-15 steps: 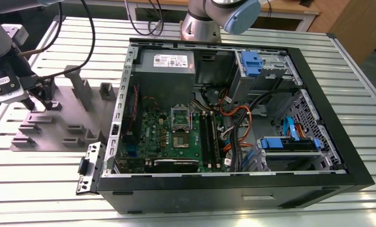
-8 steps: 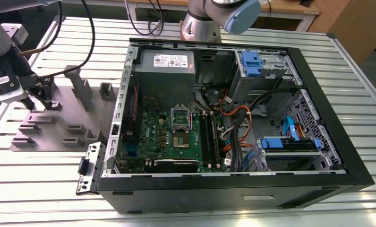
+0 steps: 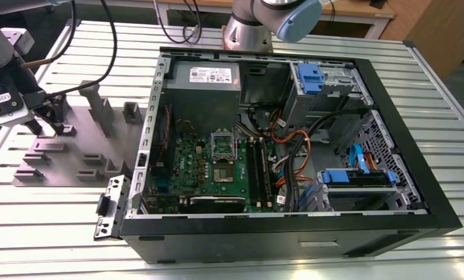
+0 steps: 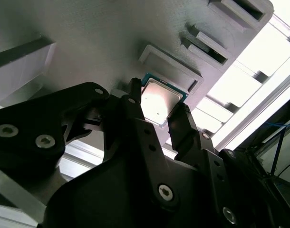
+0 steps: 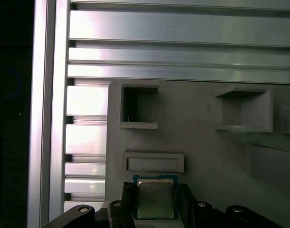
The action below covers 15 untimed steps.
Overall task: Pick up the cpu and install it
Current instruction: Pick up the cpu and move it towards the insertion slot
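Observation:
The cpu point(image 5: 155, 199), a small square chip with a silver top and thin blue-green rim, sits between the two black fingers of my gripper point(image 5: 157, 190) in both wrist views. The fingers press against two opposite edges of the cpu point(image 4: 159, 100), so the gripper point(image 4: 157, 99) is shut on it, just beside a shallow rectangular pocket point(image 5: 154, 162) of the grey fixture plate. In the exterior view my gripper point(image 3: 48, 126) hangs low over that plate at the exterior view's left, far from the motherboard's silver socket frame point(image 3: 222, 146) inside the open computer case.
The grey fixture plate point(image 3: 69, 153) carries several upright blocks point(image 3: 99, 108) and recessed pockets around the gripper. The open black computer case point(image 3: 387, 105) lies on the slatted aluminium table point(image 3: 53, 198), with cables, memory sticks and blue drive brackets inside. A second arm's base point(image 3: 252, 29) stands behind the case.

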{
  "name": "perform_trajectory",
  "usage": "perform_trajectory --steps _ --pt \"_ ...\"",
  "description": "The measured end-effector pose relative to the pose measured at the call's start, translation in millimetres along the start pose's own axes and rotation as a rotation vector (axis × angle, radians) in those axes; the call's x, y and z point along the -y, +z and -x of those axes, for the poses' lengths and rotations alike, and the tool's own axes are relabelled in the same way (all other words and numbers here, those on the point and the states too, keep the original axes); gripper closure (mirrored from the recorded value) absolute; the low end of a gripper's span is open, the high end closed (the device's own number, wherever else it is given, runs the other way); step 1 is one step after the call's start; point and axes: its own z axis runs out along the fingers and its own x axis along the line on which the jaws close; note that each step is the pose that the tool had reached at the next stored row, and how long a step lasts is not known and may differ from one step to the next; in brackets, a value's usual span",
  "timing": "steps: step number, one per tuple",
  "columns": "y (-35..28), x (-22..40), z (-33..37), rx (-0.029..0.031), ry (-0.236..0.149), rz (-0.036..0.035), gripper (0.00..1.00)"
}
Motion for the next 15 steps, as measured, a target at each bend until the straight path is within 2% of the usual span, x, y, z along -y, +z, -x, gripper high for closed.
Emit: perform_trajectory --steps 15 --pt "-3.6 -0.1 0.1 0.0 0.0 0.0 0.53"
